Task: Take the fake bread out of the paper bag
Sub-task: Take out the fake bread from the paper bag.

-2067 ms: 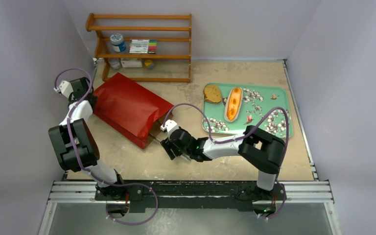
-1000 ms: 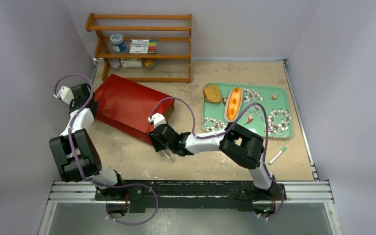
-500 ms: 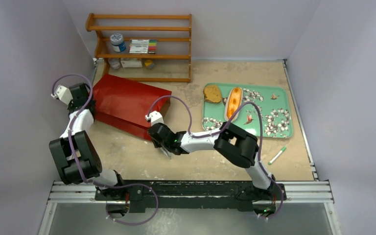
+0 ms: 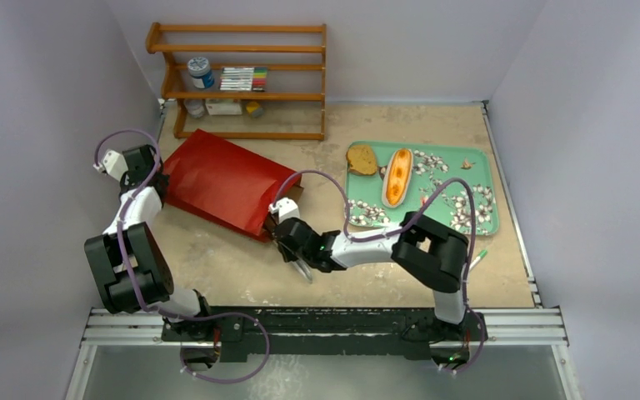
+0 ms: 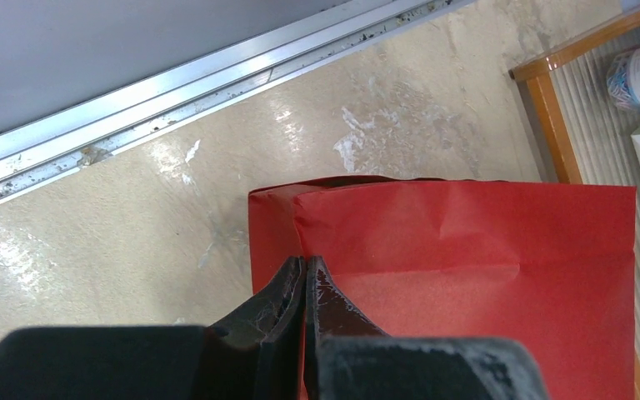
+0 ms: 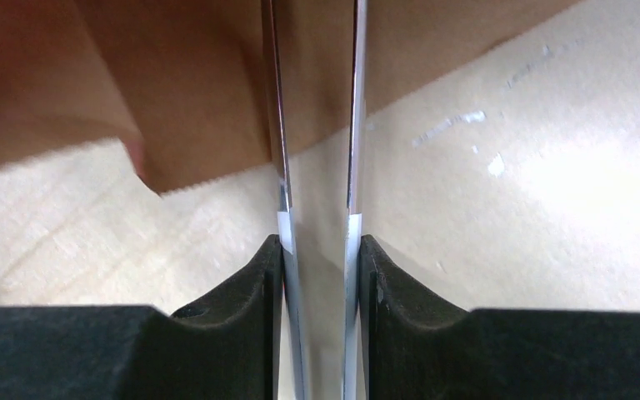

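Two fake breads [image 4: 397, 177] are lying on the tray [image 4: 450, 169]; inside the paper bag [image 4: 225, 183]'s mouth, metal tongs [image 6: 356, 125] are being squeezed narrower by the right gripper [image 6: 317, 250], presumably onto another, unseen piece.

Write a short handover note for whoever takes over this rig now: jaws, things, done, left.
Left gripper: jaws shut on the paper bag's closed end.
Right gripper: jaws shut on the metal tongs, tips at the bag's mouth.
Bag lies on its side; round slice and long bun lie on the green tray.
Done: two breads out. Left: search the bag for more; its inside is not visible.
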Robot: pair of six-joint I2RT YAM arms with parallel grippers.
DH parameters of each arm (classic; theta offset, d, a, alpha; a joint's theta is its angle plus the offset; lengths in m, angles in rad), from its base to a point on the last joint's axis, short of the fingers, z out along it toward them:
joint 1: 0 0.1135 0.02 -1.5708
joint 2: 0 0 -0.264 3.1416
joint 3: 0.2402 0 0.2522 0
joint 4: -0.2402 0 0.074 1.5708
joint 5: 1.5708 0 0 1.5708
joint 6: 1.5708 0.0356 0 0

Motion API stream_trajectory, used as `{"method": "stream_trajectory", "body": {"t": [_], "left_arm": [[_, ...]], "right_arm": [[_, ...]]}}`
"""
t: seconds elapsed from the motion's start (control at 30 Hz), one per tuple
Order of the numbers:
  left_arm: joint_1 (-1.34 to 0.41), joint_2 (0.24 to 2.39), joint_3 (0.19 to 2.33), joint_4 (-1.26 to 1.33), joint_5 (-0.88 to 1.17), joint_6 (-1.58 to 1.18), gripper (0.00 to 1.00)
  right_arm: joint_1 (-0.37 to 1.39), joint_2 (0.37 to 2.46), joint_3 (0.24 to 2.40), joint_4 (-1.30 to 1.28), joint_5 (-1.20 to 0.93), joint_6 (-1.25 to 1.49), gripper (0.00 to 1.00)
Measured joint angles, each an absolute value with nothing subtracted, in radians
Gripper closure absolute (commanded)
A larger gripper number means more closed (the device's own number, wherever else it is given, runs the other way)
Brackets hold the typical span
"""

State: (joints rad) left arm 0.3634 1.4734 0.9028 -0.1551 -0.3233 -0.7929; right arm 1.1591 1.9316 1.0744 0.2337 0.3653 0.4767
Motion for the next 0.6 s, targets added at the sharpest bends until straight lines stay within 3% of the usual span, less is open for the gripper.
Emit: {"method": "stream_trajectory", "body": {"t": [0.6], "left_arm": [[0.363, 1.473, 0.900, -0.156, -0.349, -0.894, 1.00]], "right_arm": [[1.166, 1.628, 0.974, -0.111, 0.355, 0.533, 1.00]]}}
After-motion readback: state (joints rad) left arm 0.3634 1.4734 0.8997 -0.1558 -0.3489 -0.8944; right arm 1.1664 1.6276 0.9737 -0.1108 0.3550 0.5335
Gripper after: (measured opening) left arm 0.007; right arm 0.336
